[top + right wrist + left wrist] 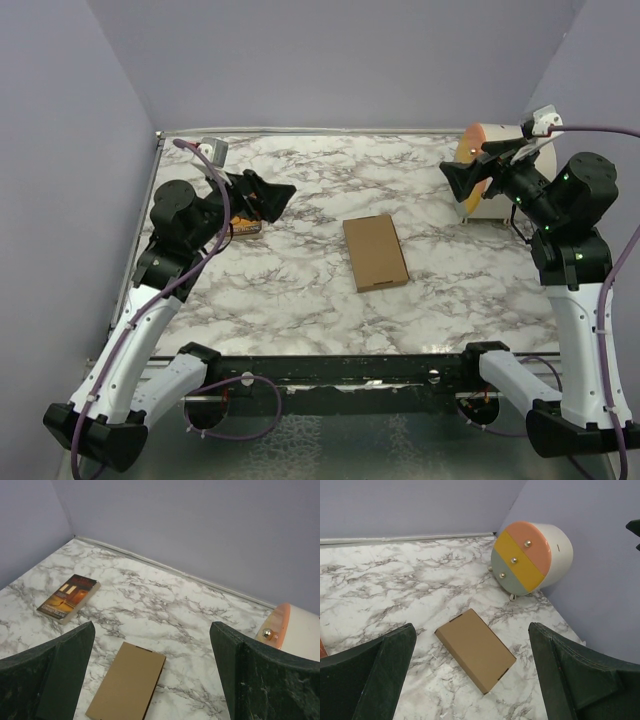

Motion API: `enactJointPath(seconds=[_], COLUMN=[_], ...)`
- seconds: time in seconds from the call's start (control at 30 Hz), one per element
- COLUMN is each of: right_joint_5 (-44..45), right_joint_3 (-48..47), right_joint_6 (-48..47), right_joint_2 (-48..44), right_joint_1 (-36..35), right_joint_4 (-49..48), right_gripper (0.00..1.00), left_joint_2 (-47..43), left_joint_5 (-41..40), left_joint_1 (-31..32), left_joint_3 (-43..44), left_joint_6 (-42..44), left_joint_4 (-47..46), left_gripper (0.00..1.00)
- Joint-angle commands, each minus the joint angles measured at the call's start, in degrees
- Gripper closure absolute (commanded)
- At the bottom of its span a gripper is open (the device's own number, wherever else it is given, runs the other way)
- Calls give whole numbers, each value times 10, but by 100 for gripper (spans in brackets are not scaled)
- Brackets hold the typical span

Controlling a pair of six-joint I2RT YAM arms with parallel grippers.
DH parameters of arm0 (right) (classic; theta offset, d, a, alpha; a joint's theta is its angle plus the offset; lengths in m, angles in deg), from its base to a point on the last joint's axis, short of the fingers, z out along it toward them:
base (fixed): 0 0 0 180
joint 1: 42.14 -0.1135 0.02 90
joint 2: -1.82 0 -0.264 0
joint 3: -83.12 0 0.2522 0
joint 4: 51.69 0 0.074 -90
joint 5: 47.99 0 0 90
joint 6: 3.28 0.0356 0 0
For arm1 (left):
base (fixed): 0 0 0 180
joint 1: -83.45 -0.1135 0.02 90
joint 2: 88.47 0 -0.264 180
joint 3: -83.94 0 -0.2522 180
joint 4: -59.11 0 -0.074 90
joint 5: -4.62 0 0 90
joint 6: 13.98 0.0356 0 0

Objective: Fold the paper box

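Presently: paper box (375, 252), brown corrugated card, lying flat at frame centre on marble worktop (290, 280). Likely light, stiff, easily creased, so best taken by a long edge. Left hand (268, 197) and right hand (462, 180) both spread wide, holding nothing, well apart from it.

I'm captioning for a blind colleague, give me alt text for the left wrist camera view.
A flat brown paper box lies on the marble table, between the dark fingers of the open left gripper. Beyond it, by the right wall, sits a cream cylinder with an orange, yellow and grey-green face.
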Motion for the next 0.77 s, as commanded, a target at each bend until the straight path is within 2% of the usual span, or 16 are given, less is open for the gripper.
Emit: enactJointPath(seconds=[0.0, 0.37, 0.73], right_joint_5=[8, 53, 59], right_joint_3=[2, -12, -29], right_joint_6=[2, -13, -14], right_joint_2=[-7, -21, -14], right_joint_1=[5, 7, 11], right_joint_4=[-20, -13, -5], right_gripper=[0, 0, 0], left_joint_2=[-17, -5, -1], left_joint_5=[8, 26, 22], left_joint_1=[-3, -3, -4], left_joint_3=[-19, -19, -10], left_joint_6=[1, -2, 3], left_joint_4=[-30, -46, -38], left_gripper=[1, 1, 1])
